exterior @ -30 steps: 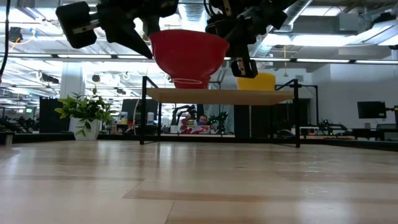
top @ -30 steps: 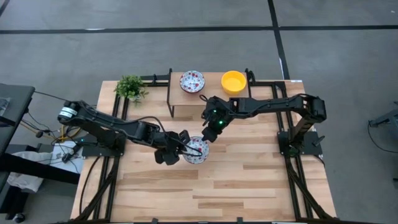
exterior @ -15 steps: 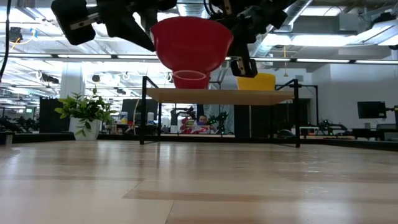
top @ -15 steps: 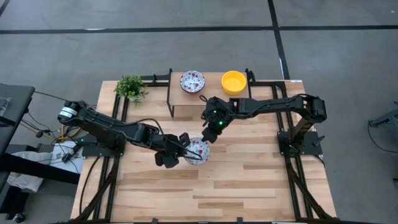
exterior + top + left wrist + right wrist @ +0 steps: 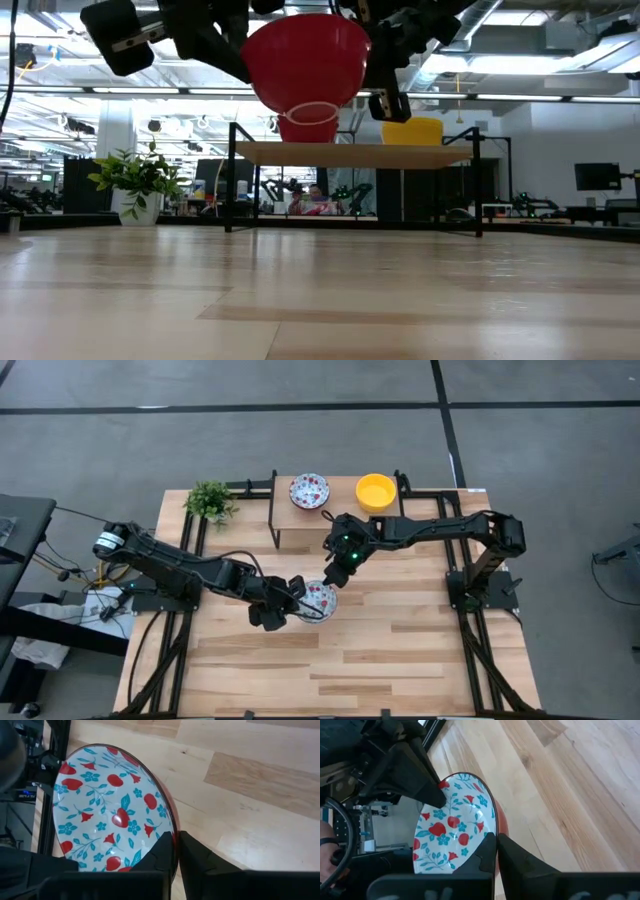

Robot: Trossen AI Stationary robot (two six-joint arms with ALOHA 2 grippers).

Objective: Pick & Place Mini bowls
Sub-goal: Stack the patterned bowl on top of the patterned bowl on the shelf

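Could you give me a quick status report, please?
Left claw and right claw both shut on floral bowl, held above table. Nothing in the way.

A white bowl (image 5: 454, 829) with a red-and-blue floral pattern is pinched at its rim by the right gripper (image 5: 496, 851), fingers closed on it. The opposite rim is met by the left gripper (image 5: 427, 790). Light wooden tabletop (image 5: 555, 795) lies beneath.

**Setting: Robotics Laboratory**

Open-plan industrial hall. Indicators: grey concrete floor (image 5: 300, 390), exposed ceiling ducting (image 5: 560, 40), a wooden table (image 5: 400, 650) in a black metal frame, further workstations and a monitor (image 5: 597, 176) beyond, seated person (image 5: 316, 197) in background.
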